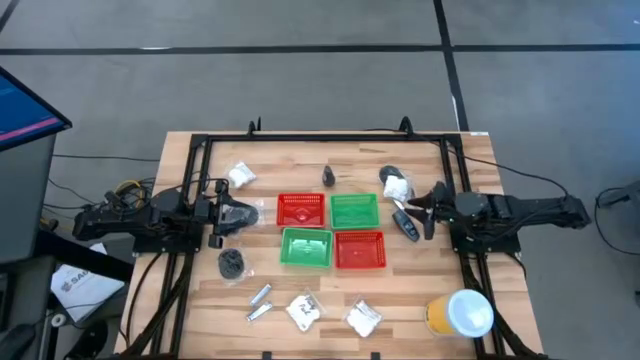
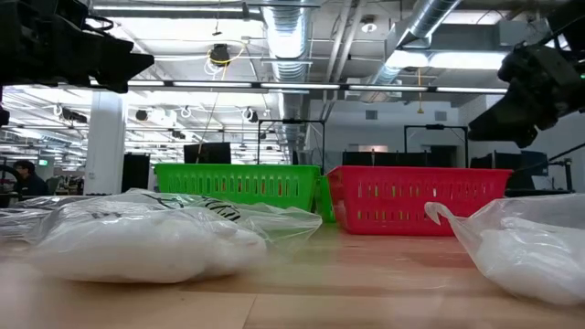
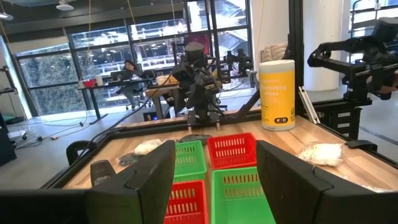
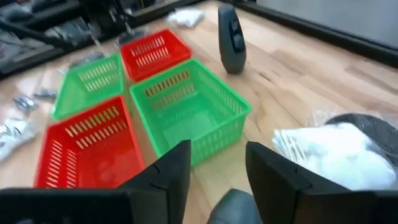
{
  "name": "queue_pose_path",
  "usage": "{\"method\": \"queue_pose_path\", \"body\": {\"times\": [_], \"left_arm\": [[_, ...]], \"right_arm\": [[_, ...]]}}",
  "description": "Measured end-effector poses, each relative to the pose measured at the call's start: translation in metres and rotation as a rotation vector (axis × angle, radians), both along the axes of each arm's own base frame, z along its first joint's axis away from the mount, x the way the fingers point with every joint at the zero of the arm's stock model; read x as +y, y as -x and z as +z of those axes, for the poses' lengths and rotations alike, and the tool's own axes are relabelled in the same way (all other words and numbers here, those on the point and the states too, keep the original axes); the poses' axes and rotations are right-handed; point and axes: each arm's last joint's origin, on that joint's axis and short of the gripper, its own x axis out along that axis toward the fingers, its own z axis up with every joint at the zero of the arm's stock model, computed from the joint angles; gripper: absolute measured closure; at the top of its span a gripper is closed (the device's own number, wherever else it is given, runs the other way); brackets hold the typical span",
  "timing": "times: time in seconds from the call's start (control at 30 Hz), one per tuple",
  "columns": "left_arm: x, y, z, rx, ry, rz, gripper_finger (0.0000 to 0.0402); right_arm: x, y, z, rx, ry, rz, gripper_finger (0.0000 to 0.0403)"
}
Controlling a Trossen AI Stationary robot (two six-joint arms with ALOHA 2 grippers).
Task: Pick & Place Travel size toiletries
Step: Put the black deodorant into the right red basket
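Mid-bench sit four baskets in a square: red (image 1: 300,209) and green (image 1: 354,210) behind, green (image 1: 306,247) and red (image 1: 359,249) in front. All look empty. Toiletries lie scattered around them: a white packet (image 1: 241,175) at the left rear and two more packets (image 1: 304,311) near the front edge, silver tubes (image 1: 260,301) beside those, a black coil (image 1: 231,263) front left, a dark bottle (image 1: 328,177) standing behind the baskets, a second bottle (image 1: 405,222) lying just right of them, and a packet on a coil (image 1: 396,186) near the right arm.

Risks, as judged:
- Crinkly packets may slip or bunch if pinched at an edge.
- The upright bottle could topple from a side knock.
- The lying bottle sits close to the basket wall; a wide approach might nudge the basket.

Left gripper (image 3: 214,180) hovers left of the baskets, fingers partly open, holding nothing. Right gripper (image 4: 217,177) hangs over the lying bottle (image 4: 233,208), fingers (image 4: 165,177) parted, not yet touching it as far as can be told.
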Motion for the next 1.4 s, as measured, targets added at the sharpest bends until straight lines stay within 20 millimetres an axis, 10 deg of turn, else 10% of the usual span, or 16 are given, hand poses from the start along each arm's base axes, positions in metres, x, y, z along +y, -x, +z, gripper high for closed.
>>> {"method": "queue_pose_path", "body": {"times": [0.7,1.4], "left_arm": [[0.000,0.000,0.001,-0.007,0.010,-0.001,0.0188],[0.000,-0.003,-0.001,0.018,0.011,-0.001,0.0188]], "right_arm": [[0.006,-0.062,0.070,0.606,-0.117,-0.079,0.0154],[0.012,-0.108,0.017,1.022,-0.181,-0.072,0.0154]]}}
